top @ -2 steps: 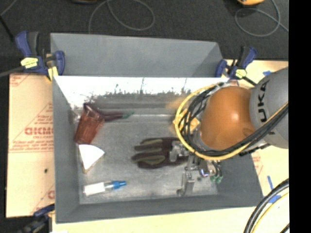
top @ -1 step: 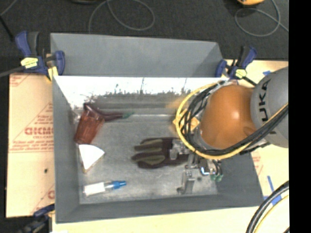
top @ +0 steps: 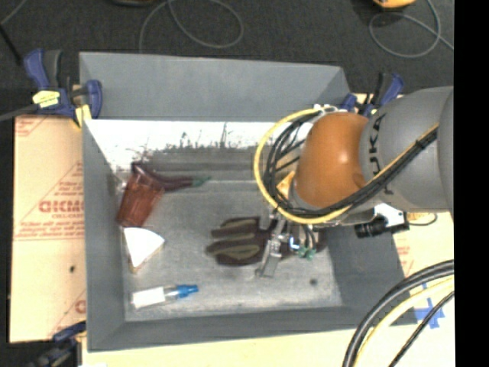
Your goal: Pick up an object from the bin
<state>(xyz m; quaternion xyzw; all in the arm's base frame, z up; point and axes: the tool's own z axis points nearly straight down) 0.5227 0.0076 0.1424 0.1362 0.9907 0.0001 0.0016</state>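
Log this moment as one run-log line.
gripper: at right end of dark ridged object, mid-bin | hold: unclear | left side: red-brown cup, white wedge, blue-capped marker

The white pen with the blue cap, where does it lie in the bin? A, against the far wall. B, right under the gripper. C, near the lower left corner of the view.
C: the white pen lies low at the left, below the white wedge, well apart from the gripper.
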